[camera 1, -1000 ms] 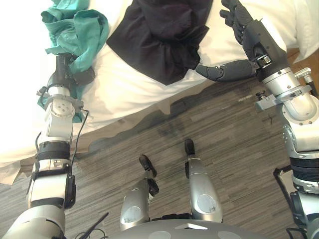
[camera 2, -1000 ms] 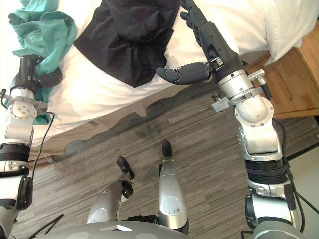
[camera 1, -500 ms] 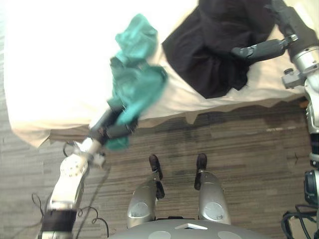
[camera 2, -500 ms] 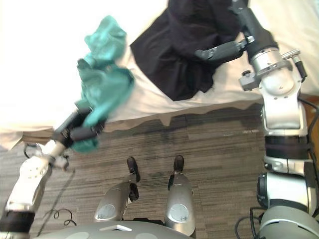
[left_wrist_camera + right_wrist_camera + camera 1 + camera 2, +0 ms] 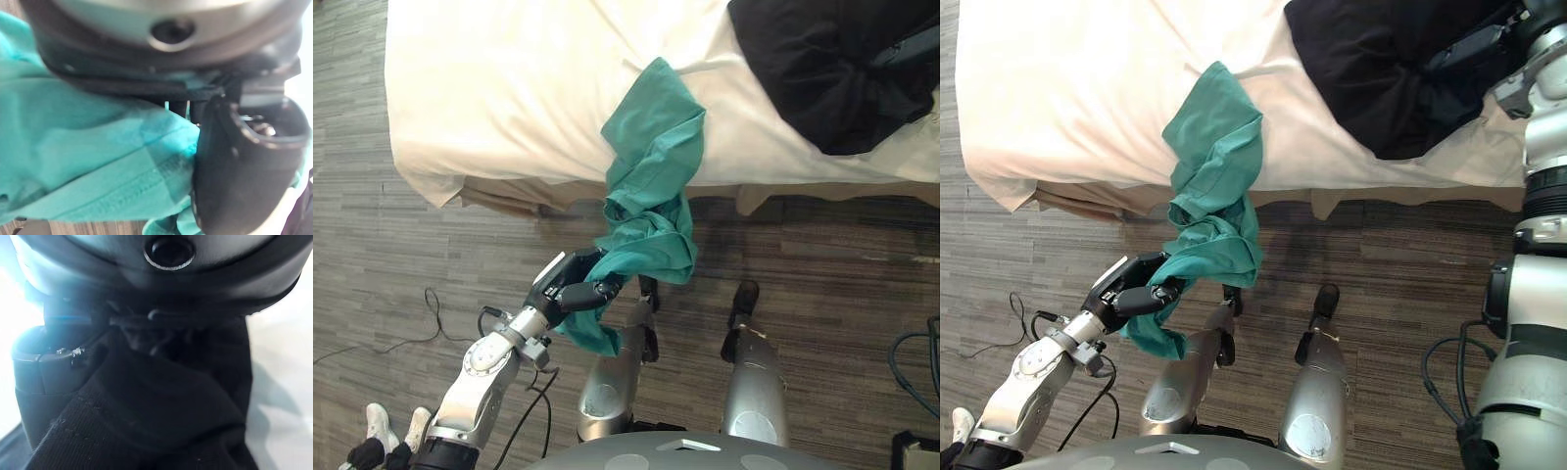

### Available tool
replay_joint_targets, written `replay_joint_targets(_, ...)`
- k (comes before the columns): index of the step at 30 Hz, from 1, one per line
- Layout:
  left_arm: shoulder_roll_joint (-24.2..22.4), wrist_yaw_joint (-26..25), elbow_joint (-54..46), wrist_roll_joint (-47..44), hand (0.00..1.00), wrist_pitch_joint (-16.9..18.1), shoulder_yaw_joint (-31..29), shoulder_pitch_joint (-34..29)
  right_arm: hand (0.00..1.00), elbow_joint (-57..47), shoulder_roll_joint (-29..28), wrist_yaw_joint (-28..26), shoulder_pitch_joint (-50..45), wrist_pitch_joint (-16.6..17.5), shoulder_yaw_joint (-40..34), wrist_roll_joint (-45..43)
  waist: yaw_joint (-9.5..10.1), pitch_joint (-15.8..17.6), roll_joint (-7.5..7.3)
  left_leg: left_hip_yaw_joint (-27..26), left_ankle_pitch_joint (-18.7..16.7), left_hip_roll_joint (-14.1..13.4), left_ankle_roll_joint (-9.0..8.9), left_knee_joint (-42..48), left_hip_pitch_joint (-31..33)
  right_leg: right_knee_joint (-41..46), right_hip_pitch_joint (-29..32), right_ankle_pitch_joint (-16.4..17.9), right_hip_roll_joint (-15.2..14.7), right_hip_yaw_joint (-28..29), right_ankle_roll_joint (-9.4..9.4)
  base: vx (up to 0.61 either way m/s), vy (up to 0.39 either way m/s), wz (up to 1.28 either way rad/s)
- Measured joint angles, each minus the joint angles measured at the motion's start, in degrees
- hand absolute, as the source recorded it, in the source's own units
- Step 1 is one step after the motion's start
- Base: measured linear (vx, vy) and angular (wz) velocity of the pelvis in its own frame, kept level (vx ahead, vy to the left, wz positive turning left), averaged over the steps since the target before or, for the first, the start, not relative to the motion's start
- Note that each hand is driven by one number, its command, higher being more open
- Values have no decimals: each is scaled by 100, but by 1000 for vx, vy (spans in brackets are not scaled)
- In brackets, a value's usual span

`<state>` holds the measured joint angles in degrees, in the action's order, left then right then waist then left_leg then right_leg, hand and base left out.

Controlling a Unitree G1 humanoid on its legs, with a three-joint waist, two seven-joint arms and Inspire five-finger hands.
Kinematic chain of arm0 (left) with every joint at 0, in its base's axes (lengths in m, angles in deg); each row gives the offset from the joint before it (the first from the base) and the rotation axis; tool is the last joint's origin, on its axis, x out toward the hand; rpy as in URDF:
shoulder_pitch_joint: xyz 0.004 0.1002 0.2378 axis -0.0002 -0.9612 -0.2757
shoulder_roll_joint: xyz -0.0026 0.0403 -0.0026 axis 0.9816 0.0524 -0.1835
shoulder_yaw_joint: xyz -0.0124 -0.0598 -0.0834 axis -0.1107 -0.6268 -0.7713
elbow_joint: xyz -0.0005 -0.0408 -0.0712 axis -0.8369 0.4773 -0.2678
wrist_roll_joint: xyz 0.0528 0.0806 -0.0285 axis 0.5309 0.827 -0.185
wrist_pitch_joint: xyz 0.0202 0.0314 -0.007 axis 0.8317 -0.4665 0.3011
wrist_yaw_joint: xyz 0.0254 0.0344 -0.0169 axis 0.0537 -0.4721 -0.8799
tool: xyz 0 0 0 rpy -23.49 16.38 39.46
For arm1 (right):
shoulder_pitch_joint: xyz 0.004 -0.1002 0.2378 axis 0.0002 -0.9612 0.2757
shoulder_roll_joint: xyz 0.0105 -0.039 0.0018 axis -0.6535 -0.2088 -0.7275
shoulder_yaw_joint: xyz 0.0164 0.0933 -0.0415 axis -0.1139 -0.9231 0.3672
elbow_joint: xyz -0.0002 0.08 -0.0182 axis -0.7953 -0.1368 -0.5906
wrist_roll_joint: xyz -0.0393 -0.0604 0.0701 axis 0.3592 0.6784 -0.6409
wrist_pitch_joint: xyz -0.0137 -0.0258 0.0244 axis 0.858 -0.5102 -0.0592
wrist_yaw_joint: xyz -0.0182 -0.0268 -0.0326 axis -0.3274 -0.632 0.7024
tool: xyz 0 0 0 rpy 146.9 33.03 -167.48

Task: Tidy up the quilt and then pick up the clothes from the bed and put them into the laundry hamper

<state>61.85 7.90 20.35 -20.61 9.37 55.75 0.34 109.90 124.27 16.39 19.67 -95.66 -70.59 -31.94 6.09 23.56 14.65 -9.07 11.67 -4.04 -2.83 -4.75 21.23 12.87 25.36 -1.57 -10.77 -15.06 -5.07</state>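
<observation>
The left hand [image 5: 576, 287] is clamped on the lower end of the green shirt [image 5: 656, 147]: its own wrist view shows the thumb and fingers curled over a bunched fold. A second ago this hand was up on the bed [image 5: 489, 88]. Half a second ago it was at the mattress edge, and now it has drawn back over the wooden floor [image 5: 411, 245]. The whole view has swung too, so part of that shift is the camera. The shirt stretches away from the hand, its far end lying on the white quilt and its middle hanging past the edge. That suggests the first garment is about half off the bed, and one more pull should free it for carrying to the hamper.

Further right, the black garment [image 5: 822, 69] is heaped on the quilt. The right hand [image 5: 1469, 44] rests on it, with dark cloth pressed against the palm. Its fingers are buried in the fabric, so I cannot tell whether it grips. Both garments remain to be put away.
</observation>
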Motion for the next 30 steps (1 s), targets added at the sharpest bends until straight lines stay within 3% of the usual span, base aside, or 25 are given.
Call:
replay_joint_targets(6, 237, -5, 145, 25, 0, 200, -11, 2, 0, 104, 155, -55, -148, 73, -221, -206, 17, 16, -26, 33, 85, 28, 33, 0, -62, -27, -110, -45, -23, -40, -41, -3, -7, 5)
replay_joint_targets(10, 238, 173, 134, 26, 0, 267, -435, -123, 0, 159, -157, 99, -1098, 395, -918, -1205, -21, 35, -155, 35, 64, 27, 6, -1, -395, -219, -533, -59, 33, -68, -33, 60, -39, -2)
replay_joint_targets(15, 81, 350, -271, 92, 0, 350, -937, -751, 0, -694, -1525, 500, -2952, 1034, -1950, -2630, -184, 50, -565, -25, -19, -92, -103, -4, -857, -515, -1100, -74, 191, -66, -6, 84, -67, -8)
replay_joint_targets(19, -646, 234, -264, 538, 0, 314, -946, -1205, 0, -2071, -3244, 792, -4753, 1257, -2247, -3391, -354, -64, -799, -165, -186, -188, -195, -17, -1293, -728, -1575, -63, 317, -28, 12, 72, -38, -12)
replay_joint_targets(23, -1294, -214, 700, 523, 0, 331, -894, -1231, 0, -2341, -4743, 832, -6580, 1453, -1883, -3721, -432, -490, -997, -309, -403, -277, -194, -30, -1605, -906, -1901, -34, 425, 56, 42, 74, -23, -15)
replay_joint_targets(26, -1569, -468, 1661, 310, 0, 322, -843, -1215, 0, -2340, -5403, 859, -7815, 1480, -1373, -3726, -601, -774, -1090, -316, -512, -260, -193, -26, -1910, -1029, -2269, 7, 411, -18, 12, 94, -15, -1)
replay_joint_targets(30, -1799, -608, 2350, -236, 0, 353, -633, -1238, 0, -2340, -5681, 659, -8780, 1603, -992, -3765, -648, -1115, -1148, -263, -580, -251, -187, -29, -2155, -1178, -2627, 26, 385, -117, -4, 61, 3, 9)
